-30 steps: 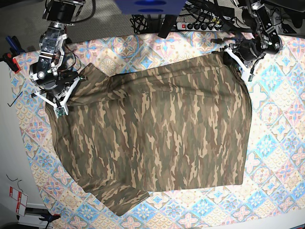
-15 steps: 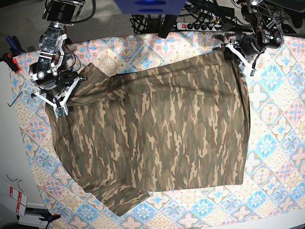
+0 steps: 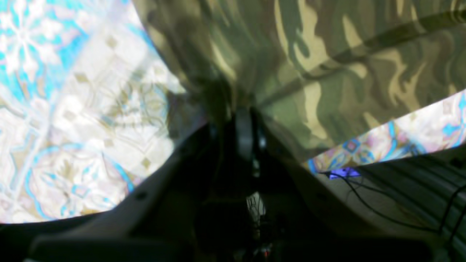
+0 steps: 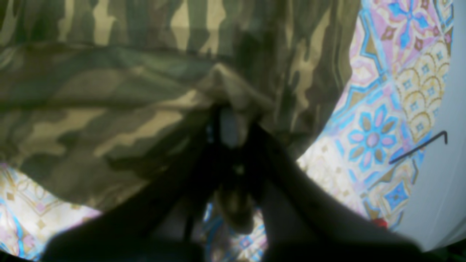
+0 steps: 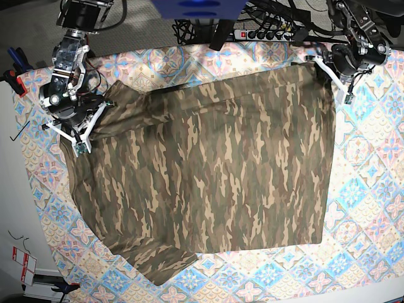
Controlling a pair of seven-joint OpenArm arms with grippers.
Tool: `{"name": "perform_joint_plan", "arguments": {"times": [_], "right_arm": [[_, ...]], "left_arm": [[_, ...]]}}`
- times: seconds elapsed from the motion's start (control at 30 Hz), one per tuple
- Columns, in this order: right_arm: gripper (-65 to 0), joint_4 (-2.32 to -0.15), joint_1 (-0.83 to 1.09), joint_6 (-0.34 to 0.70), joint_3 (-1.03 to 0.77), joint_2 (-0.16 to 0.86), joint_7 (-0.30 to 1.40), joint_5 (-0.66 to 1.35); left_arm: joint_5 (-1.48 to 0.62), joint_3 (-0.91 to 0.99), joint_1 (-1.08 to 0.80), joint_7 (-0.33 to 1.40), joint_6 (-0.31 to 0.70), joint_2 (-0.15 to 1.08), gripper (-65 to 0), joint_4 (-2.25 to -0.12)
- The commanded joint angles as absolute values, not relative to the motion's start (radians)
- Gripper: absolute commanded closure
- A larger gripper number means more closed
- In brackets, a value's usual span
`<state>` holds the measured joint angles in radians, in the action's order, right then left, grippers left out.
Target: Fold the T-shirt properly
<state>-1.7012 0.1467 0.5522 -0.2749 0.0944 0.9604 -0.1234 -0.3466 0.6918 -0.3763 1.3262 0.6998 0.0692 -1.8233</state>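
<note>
Two corners of the T-shirt [image 5: 208,170] are pinched. Base view: shirt is spread on the patterned cloth [image 5: 372,189], running between left gripper [image 5: 328,68] and right gripper [image 5: 95,117]. Left wrist view: left gripper [image 3: 244,120] is clenched on fabric bunched just ahead of its tips. Right wrist view: right gripper [image 4: 227,125] is clamped on a fabric fold. Judged: both corners should be lifted together, tension kept even, so the edge is carried over straight.

A robotics lab: power strip [image 5: 264,33], tangled cables [image 5: 278,19], clamps [image 5: 19,60] edging the patterned tablecloth [image 5: 372,189].
</note>
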Motion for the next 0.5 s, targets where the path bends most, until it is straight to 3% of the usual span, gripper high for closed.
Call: {"name": "perform_joint_plan", "arguments": {"times": [0.0,0.47], "right_arm": [[-0.1,-1.718,0.134,0.549,-0.277,0.105,0.944,-0.120],[-0.2,-1.718,0.134,0.549,-0.277,0.105,0.941,-0.120]], "left_arm": [[-0.352,0.697,-0.360,1.333,0.698,0.082,-3.8,-1.836],[-0.349,0.805,-0.183,1.396,0.698,0.082,-3.9,-1.837]]}}
